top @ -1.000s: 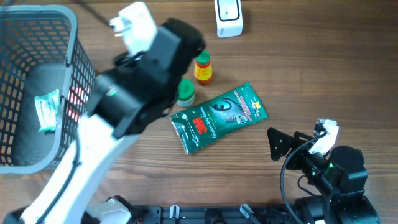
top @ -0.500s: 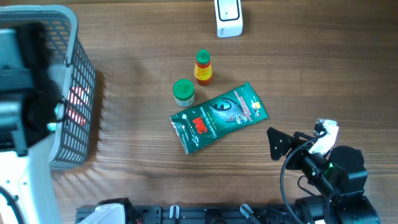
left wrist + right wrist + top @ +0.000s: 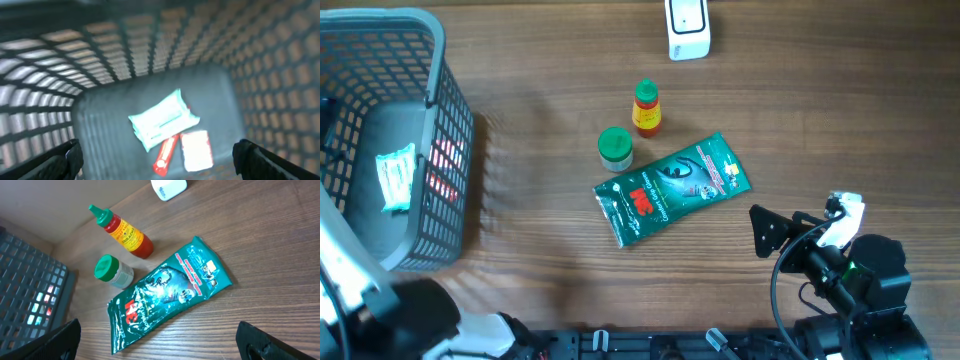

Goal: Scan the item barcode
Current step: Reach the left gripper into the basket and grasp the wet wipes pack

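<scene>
Both end effectors spread wide and empty, green pouch flat on the desk.

The green pouch [image 3: 670, 188] lies face up near the middle of the desk [image 3: 840, 110], just beside a green-lidded jar [image 3: 615, 147] and near a red sauce bottle [image 3: 647, 108], well apart from the white device [image 3: 687, 28] at the far edge. The right end effector [image 3: 157, 337] hangs near the pouch, fingers apart, touching nothing. The left end effector [image 3: 157, 155] looks down into the grey basket [image 3: 455, 150], fingers apart, above a pale packet [image 3: 162, 122], in a blurred view.
</scene>
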### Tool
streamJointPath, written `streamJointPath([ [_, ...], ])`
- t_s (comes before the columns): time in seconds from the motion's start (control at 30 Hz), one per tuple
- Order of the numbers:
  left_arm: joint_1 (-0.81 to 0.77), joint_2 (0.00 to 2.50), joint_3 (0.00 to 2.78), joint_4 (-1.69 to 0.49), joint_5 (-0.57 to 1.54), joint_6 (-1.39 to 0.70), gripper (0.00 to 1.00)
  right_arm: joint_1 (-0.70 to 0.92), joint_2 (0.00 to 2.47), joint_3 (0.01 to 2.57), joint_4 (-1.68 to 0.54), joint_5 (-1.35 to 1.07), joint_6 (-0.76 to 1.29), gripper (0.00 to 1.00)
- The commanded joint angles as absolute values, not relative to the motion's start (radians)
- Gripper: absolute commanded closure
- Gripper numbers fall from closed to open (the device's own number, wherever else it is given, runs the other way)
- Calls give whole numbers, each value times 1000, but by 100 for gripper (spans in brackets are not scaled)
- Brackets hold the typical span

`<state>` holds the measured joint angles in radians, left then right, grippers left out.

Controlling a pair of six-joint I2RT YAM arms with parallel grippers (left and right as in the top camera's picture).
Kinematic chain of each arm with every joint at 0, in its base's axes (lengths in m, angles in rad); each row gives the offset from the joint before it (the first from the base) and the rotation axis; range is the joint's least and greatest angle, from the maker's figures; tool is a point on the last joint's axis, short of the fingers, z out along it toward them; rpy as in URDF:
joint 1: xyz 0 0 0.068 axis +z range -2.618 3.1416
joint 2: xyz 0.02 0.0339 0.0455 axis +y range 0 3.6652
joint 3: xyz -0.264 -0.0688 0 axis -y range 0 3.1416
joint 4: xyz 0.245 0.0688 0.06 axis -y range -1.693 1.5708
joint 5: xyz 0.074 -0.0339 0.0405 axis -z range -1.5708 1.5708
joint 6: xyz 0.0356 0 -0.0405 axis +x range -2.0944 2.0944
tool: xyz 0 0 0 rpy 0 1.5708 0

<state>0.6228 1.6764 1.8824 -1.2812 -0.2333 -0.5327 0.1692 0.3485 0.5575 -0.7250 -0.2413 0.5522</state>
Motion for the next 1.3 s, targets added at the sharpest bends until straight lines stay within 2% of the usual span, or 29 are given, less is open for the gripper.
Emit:
streamJointPath([
  [0.0, 652, 1774, 1879, -1285, -64, -263, 0, 169, 343, 558, -720, -225, 557, 0],
  [0.27, 665, 1930, 1789, -1214, -17, -78, 0, 169, 343, 558, -720, -225, 557, 0],
  [0.57, 663, 1962, 1653, -1065, 11, 99, 0, 169, 343, 558, -720, -225, 557, 0],
  [1.07, 663, 1962, 1418, -737, 64, 150, 0, 169, 343, 558, -720, -225, 557, 0],
  [1.27, 663, 1965, 1392, -721, 71, 150, 0, 169, 343, 558, -720, -225, 557, 0],
])
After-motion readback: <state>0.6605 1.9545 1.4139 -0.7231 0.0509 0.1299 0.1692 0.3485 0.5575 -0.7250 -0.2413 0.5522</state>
